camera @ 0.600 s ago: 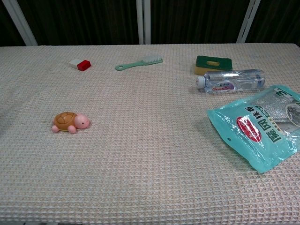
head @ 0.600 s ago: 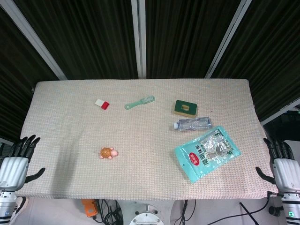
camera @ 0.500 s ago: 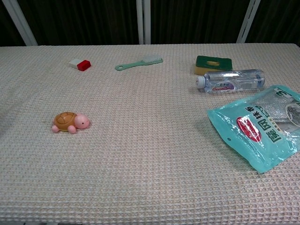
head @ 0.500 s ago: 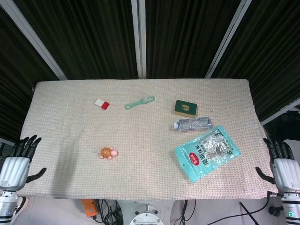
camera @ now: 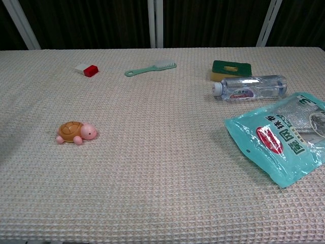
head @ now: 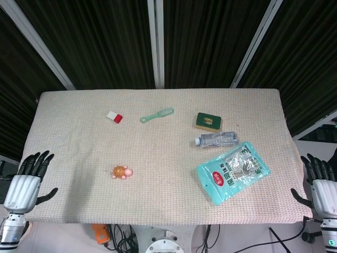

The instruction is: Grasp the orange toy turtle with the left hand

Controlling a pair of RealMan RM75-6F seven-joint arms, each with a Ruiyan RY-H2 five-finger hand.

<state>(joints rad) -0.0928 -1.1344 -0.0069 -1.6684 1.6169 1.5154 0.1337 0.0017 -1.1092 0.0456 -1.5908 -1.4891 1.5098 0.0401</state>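
Head view: a table [head: 158, 205] covered by a beige waffle-weave cloth is seen from above. The orange toy turtle [head: 122, 172] is placed on the left half of the cloth, toward the near edge, upright, with its pink head turned to the right; nothing touches it. The left hand [head: 26, 187] is held at the near left corner of the table, well apart from the turtle, with dark fingers spread and nothing held. The right hand [head: 322, 187] is held at the near right corner, off the cloth, fingers likewise apart and nothing held.

Other items recorded: a red-and-white eraser [head: 114, 116] and a green brush [head: 157, 114] toward the far side; a green-and-yellow sponge [head: 208, 121] with a clear water bottle [head: 215, 140] lying on its side just in front of it; a teal plastic pouch [head: 233, 172] beside the bottle on the near right.

Chest view: the turtle [camera: 75, 132] is shown at left; neither hand is included.
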